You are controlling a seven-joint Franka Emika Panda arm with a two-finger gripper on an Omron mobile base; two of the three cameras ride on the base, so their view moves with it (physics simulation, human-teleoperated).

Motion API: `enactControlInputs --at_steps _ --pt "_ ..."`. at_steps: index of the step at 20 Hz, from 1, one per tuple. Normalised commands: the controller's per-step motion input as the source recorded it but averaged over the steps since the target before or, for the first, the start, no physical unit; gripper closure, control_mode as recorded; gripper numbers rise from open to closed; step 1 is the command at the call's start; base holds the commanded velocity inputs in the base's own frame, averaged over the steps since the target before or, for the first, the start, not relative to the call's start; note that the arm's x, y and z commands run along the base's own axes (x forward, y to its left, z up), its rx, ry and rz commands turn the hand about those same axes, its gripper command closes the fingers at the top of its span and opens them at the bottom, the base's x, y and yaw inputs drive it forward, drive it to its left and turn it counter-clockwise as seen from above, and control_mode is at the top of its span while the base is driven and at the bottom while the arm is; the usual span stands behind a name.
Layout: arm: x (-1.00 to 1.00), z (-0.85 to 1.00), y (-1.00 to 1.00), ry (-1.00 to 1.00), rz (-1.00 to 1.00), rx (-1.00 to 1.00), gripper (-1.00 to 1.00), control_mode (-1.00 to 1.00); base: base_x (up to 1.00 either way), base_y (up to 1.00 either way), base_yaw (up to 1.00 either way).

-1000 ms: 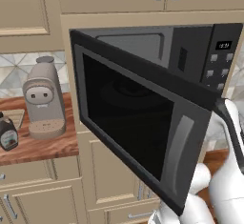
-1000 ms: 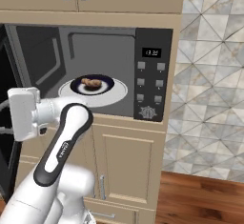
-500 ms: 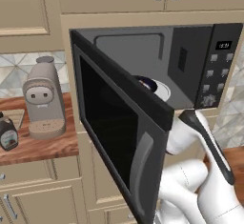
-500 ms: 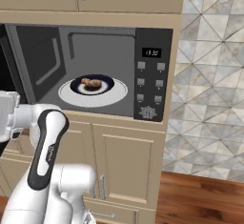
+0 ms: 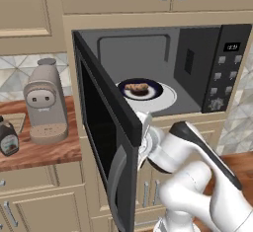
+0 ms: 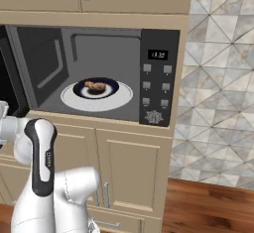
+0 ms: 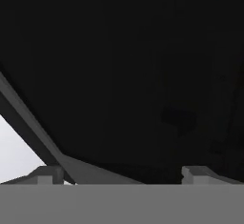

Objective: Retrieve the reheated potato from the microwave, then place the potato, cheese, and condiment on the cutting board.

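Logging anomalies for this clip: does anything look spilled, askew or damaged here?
Nothing stands out. The potato sits on its dark plate inside the microwave, whose door stands swung open; the condiment is upright on the counter.

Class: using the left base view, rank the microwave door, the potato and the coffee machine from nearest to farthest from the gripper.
1. microwave door, right against the gripper
2. potato, on the plate inside
3. coffee machine, on the counter beyond the door

you are looking at a reddish-brown wooden countertop (image 5: 44, 149) carrying a beige coffee machine (image 5: 45, 102), with a squat dark brown bottle (image 5: 7, 137) sitting just beside it.
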Motion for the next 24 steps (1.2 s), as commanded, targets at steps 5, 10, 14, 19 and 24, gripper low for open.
enactControlInputs --at_steps 5,10,14,19,24 --pt "0.18 0.25 -0.38 0.02 0.00 -0.08 -1.00 -1.00 0.00 0.00 0.00" --pt "0.15 0.32 -0.43 0.00 -0.06 -0.17 -1.00 -1.00 0.00 0.00 0.00" --pt "0.16 0.18 -0.38 0.00 -0.26 -0.34 -1.00 -1.00 0.00 0.00 0.00" --pt "0.13 0.06 -0.34 -0.05 -0.34 -0.44 -1.00 -1.00 0.00 0.00 0.00" --pt "0.07 0.00 -0.30 -0.16 -0.42 -0.44 -1.00 -1.00 0.00 0.00 0.00"
